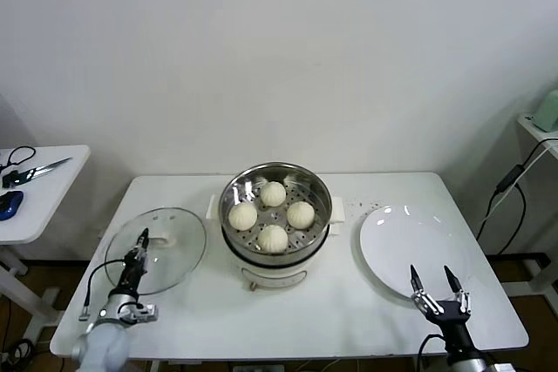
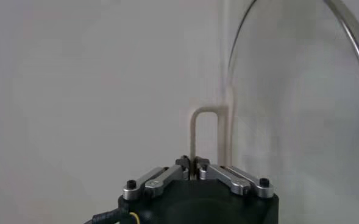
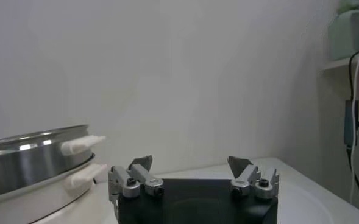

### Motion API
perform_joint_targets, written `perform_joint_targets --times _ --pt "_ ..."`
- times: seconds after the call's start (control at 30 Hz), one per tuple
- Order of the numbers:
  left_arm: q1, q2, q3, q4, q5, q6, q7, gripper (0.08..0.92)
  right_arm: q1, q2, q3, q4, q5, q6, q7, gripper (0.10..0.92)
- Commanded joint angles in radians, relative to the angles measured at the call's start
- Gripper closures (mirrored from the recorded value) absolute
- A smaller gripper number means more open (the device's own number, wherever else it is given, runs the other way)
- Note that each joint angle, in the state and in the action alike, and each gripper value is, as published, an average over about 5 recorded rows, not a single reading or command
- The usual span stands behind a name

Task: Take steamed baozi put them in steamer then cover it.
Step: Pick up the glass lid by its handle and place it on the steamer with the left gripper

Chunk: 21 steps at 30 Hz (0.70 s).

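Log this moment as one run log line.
baozi: four in steamer | left hand: shut on lid handle | right hand: open, over plate | steamer uncovered

Four off-white baozi (image 1: 273,215) sit on a perforated silver tray inside a shiny steel steamer (image 1: 234,187) with a cream base; beside it lie a clear glass cover (image 1: 179,254) and white plate (image 1: 392,241) on a white surface (image 1: 349,320).
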Motion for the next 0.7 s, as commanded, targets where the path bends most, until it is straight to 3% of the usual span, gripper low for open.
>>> perform_joint_targets --times 0.03,0.47,0.7 --pt "0.0 0.001 0.0 -0.062 -0.082 -0.018 0.013 0.854 0.001 -0.003 -0.001 -0.004 -0.007 -0.002 0.012 0.203" --pt "0.12 0.269 -0.043 -0.512 -0.495 0.182 0.308 0.854 0.027 -0.002 -0.021 -0.024 -0.061 -0.024 0.047 0.203" --pt "0.089 0.314 0.079 -0.743 -0.472 0.434 0.439 0.854 0.037 -0.01 -0.032 -0.034 -0.125 -0.045 0.064 0.203"
